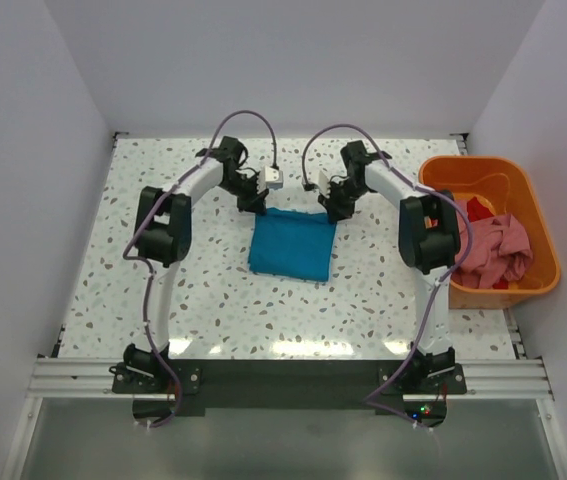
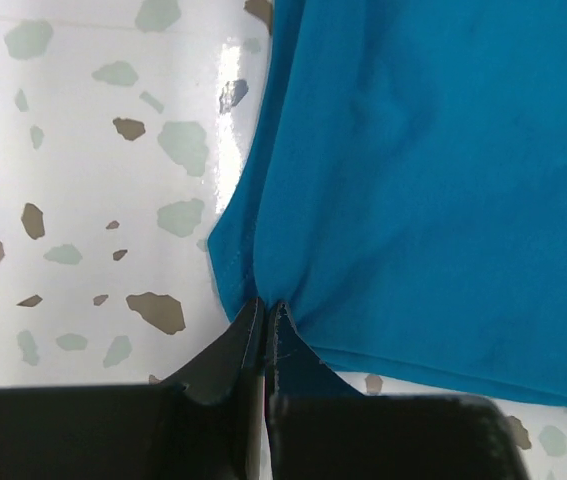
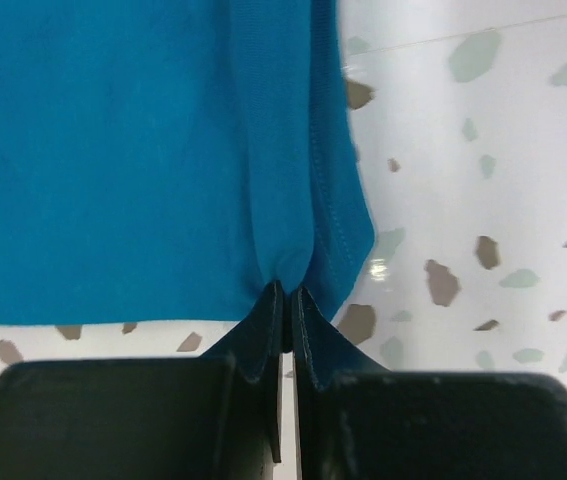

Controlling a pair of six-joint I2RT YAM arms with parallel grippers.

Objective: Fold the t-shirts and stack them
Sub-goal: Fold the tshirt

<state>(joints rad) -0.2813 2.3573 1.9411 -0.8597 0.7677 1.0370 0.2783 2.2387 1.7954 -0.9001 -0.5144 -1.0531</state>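
A teal-blue t-shirt lies folded into a small rectangle in the middle of the table. My left gripper is shut on its far left corner; the left wrist view shows the cloth pinched between the black fingertips. My right gripper is shut on the far right corner; the right wrist view shows the hem caught between its fingertips. Pink and red t-shirts lie crumpled in the tub.
An orange plastic tub stands at the right edge of the speckled table. White walls close in the back and both sides. The arm bases sit on a rail at the near edge.
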